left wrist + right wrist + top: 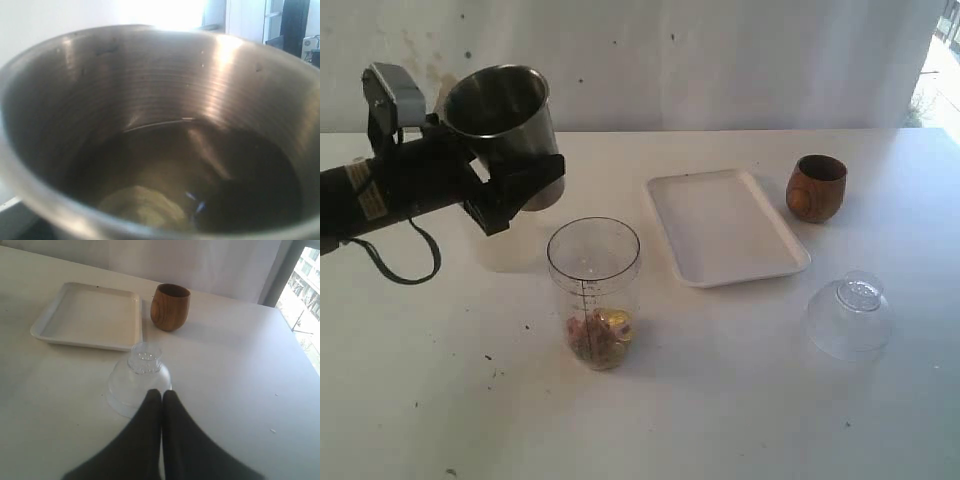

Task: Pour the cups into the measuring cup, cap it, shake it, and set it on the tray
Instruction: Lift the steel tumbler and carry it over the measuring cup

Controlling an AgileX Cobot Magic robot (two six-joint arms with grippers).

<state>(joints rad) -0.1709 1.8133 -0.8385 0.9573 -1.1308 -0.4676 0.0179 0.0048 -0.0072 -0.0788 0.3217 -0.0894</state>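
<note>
The left claw [523,182] was clenched around the tumbler [505,105], its dark fingers pressed to the lower wall on both sides. It held the tumbler off the table [720,410], mouth up and slightly tilted, at 11 o'clock from the measuring cup [593,290] in the exterior view. The left wrist view looked straight into the tumbler [150,100]: brushed rings ran round the inner wall, and a pale patch showed low inside. I could not tell whether that patch was contents or a reflection.

The measuring cup stood upright on the table near the middle of the scene, uncapped, its scale facing the camera. A small heap of yellow and brown bits lay at its bottom.

The tray [720,225] lay flat at 2 o'clock from the measuring cup, near it but apart, with nothing on it. The wooden cup [816,187] stood upright just beside the tray, at its 2 o'clock. The lid [850,315] rested dome up on the table at 4 o'clock from the tray, apart from it.

The right claw [161,395] was outside the exterior view. In its wrist view its two fingers were pressed together, grasping nothing, with the tips high above the table and well short of the lid [137,382]. Beyond the lid, the tray [85,315] and the wooden cup [170,306] stood side by side.
</note>
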